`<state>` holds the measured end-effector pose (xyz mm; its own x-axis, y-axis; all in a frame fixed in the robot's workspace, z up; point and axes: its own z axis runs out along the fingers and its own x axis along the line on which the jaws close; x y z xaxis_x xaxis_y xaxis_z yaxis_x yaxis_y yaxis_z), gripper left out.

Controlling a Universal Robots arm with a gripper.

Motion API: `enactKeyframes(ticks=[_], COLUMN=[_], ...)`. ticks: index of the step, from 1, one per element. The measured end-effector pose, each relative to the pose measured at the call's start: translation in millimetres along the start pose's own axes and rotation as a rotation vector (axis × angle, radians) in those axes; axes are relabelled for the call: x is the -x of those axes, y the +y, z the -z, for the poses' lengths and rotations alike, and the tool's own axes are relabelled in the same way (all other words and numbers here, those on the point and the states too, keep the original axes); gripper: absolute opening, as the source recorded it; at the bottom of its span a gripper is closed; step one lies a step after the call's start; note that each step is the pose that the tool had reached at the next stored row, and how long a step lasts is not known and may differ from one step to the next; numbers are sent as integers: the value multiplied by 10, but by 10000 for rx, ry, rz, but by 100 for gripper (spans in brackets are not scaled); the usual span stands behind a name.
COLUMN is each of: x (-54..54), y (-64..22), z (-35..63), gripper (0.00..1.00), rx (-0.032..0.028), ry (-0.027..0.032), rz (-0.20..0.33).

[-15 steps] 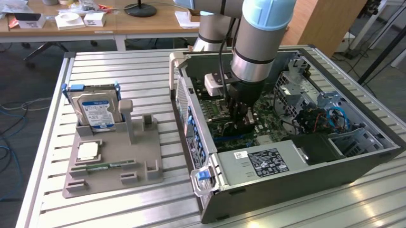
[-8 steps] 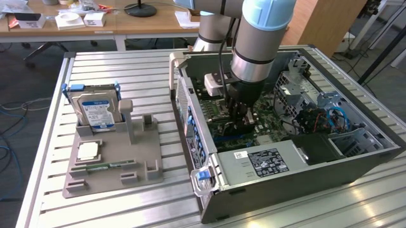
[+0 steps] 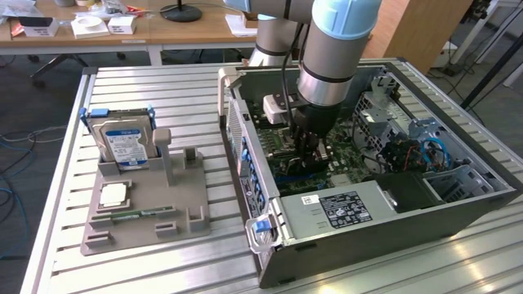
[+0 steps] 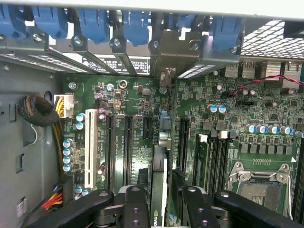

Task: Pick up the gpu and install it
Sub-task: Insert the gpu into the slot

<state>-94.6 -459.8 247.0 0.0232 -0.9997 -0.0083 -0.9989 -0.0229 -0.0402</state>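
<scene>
Two cameras, one open computer case
The exterior view looks down at an angle from a distance, taking in the slatted surface, the arm and the computer case; the wrist view faces close down past the fingers onto the motherboard, which both views share

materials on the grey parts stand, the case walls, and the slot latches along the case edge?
Grey slotted parts stand: looks like matte moulded or printed plastic, uniform colour with no glint. Dark open computer case: probably painted sheet metal, thin flat walls with perforated panels. Blue slot latches: glossy plastic, by their saturated colour and soft highlights.
</scene>
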Motion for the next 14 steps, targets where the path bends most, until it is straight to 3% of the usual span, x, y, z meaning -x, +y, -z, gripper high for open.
enactKeyframes(ticks=[6, 14], x=[0, 1], y=[-1, -7], z=[31, 184], gripper=[34, 34], rx=[0, 0], ry=[0, 0], rz=[-1, -1])
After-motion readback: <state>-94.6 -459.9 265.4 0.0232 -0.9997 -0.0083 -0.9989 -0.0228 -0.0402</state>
